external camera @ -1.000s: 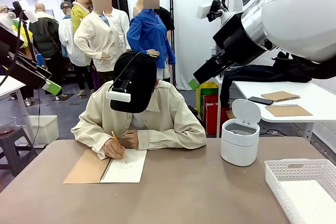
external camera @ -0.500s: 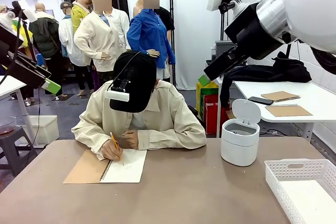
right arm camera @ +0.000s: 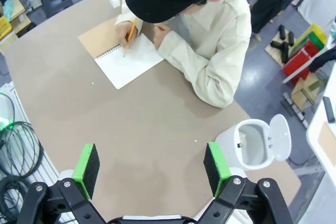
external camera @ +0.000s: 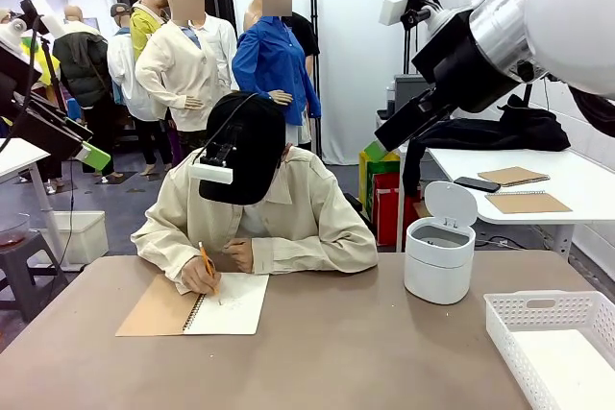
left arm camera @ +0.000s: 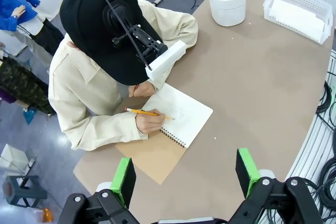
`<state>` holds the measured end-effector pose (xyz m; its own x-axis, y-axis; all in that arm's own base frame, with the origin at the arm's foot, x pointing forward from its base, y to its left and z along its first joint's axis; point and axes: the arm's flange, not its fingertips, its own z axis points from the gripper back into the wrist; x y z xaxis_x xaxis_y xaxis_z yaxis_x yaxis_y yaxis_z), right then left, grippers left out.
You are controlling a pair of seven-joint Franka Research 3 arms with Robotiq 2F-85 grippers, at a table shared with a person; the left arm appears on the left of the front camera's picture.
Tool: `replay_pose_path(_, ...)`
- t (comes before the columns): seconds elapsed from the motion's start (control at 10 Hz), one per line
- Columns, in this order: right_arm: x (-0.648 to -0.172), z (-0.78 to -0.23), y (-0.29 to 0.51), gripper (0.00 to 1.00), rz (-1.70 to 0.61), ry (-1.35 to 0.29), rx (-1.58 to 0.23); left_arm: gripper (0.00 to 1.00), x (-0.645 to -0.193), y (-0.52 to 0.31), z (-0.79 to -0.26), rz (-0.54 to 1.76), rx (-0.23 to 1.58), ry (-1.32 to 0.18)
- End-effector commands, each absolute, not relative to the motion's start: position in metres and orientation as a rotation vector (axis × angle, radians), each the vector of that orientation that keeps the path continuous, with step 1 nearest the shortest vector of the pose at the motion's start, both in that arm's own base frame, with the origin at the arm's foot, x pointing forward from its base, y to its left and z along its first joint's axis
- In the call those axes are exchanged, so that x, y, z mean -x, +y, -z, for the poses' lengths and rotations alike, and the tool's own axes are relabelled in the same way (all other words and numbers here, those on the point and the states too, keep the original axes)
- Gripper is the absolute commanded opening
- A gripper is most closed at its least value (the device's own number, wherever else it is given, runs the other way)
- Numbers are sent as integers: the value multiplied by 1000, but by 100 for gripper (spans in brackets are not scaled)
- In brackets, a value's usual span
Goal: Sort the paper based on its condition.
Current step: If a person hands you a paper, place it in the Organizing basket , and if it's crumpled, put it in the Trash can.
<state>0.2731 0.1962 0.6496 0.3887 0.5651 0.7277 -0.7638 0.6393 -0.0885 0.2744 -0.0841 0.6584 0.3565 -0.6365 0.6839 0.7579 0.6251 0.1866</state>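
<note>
My left gripper (left arm camera: 185, 174) hangs high over the tabletop (left arm camera: 252, 87), its green-padded fingers spread wide with nothing between them. My right gripper (right arm camera: 151, 167) is just as wide and empty above the tabletop's other side. The paper (external camera: 575, 372) I can make out lies flat inside the white latticed basket (external camera: 548, 306) at the near right corner. Across from me a person leans over an open spiral notebook (external camera: 192, 306) on my left half of the tabletop. One hand (external camera: 197, 277) presses a yellow pencil (external camera: 208, 261) to its white page, and the other rests just beside it. A white bin (external camera: 439, 266) with its lid flipped up stands at the far right, apart from the basket.
</note>
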Motion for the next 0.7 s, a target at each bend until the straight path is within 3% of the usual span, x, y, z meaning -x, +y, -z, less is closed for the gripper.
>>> replay_pose_path(0.0, -273, -650, 196, 100, -857, -812, -279, 100, -274, -84, -658, 905, 172, -800)
replay_pose_path(0.6, -273, -650, 196, 100, -857, -812, -279, 100, -274, -84, -658, 905, 172, -800)
